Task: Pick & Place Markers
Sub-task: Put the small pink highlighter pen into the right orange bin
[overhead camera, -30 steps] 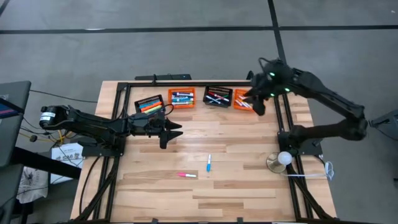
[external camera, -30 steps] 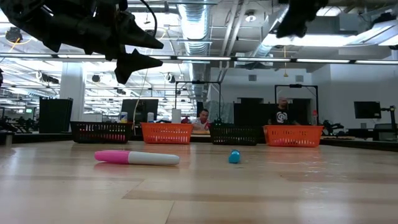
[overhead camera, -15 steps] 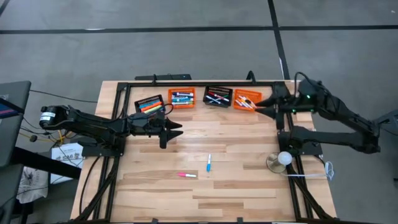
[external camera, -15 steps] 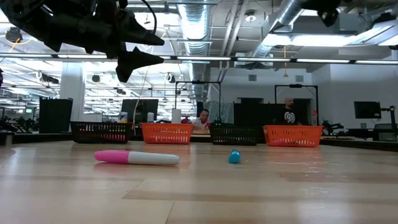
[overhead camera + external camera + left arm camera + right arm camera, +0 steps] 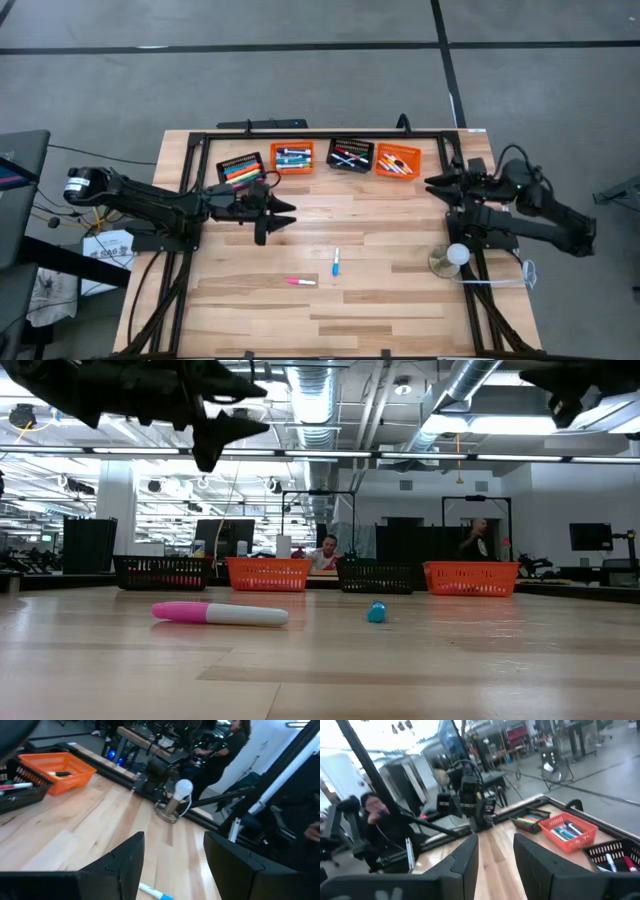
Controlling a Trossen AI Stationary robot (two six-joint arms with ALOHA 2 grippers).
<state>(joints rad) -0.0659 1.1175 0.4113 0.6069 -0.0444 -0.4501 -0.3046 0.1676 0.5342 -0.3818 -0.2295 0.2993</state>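
My left gripper [image 5: 280, 212] hung open and empty above the table [image 5: 400, 300]. My right gripper [image 5: 432, 184] was open too, holding nothing, near the orange basket [image 5: 398, 160].

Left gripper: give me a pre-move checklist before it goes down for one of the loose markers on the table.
1. left gripper open and empty: ok, fingers apart with nothing between them in its wrist view.
2. Target in sight: ok, the blue marker and pink marker lie loose on the table.
3. Gripper over a target: not ok, it hangs near the black basket, away from both markers.
4. Markers apart from each other: ok, a clear gap.
5. right gripper out of the way: ok, at the table's right edge, fingers apart.
6. Which basket takes which marker: cannot tell.
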